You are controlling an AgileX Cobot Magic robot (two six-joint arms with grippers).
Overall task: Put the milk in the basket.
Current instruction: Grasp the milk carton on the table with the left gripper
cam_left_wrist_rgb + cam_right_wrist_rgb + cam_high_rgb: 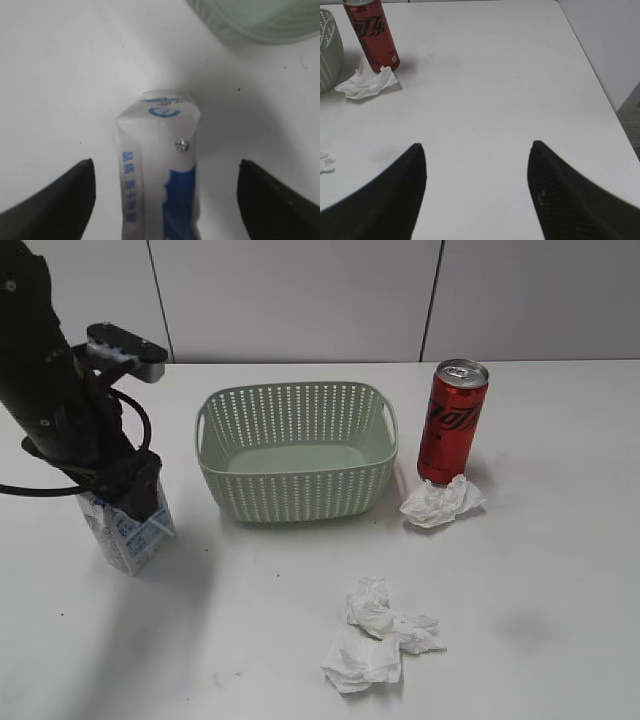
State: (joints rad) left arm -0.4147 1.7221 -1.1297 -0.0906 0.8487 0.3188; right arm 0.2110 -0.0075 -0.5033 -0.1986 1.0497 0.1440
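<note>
Our left gripper (165, 200), jaws spread, straddles the milk (160, 170) standing left of the basket (296, 450). We judge it light and crushable, best pinched gently across its flat sides. Our right gripper (477, 190) hangs spread, empty.

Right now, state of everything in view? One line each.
milk carton: upright on the table, between the open fingers, not gripped
left gripper: open, straddling the carton
right gripper: open, empty, over bare table
basket: upright, empty
soda can: upright, right of the basket; whether it is opened cannot be told
tissue by the can: crumpled
tissue in front: crumpled
</note>
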